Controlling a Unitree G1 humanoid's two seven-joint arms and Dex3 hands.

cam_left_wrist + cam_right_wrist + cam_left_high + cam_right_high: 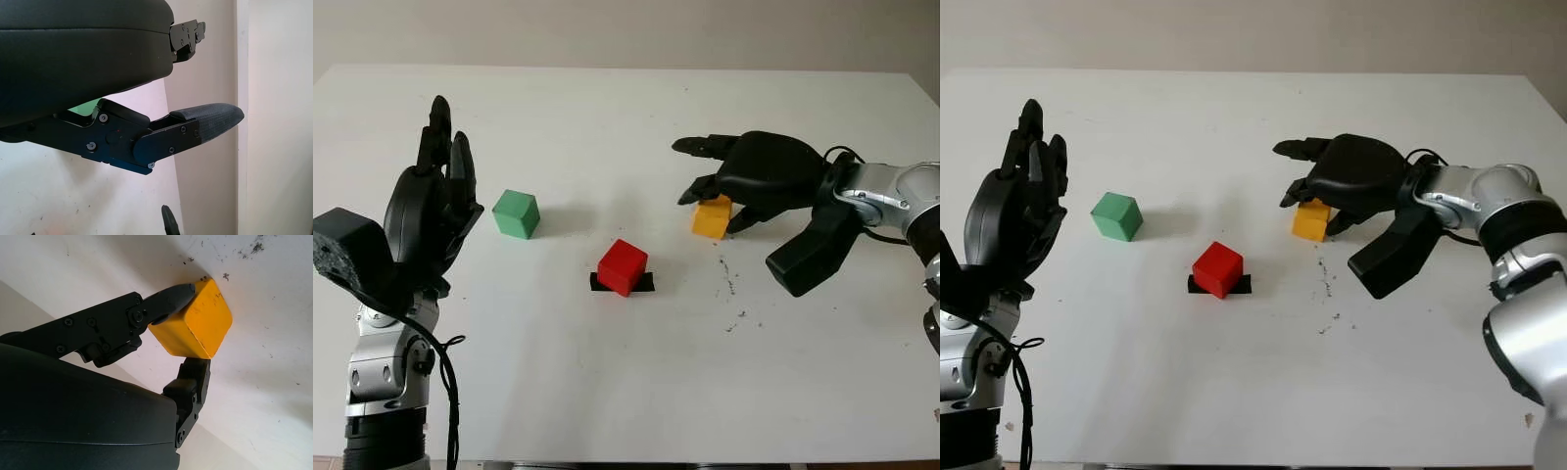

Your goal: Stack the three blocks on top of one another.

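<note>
Blocks number three on the white table (607, 392), all separate, none stacked yet. Nearest to the robot is the red block (623, 266), which sits on a small black patch (645, 283). Farther and to the left stands the green block (516, 213); farther and to the right is the yellow block (712, 217), close to some dark specks (729, 279) on the table.

The right hand (717, 191) is closing its fingers (168, 298) on the yellow block — the wrist view shows one tip on one face and another on the opposite side. The left hand (431, 211) is raised at the left edge, open, holding nothing.

The risk, as a judgement: the grip would be only by fingertips near the block's edges, so the block could turn or slip out during a lift — and then land badly on the red one. No brand, label or writing can be read anywhere
</note>
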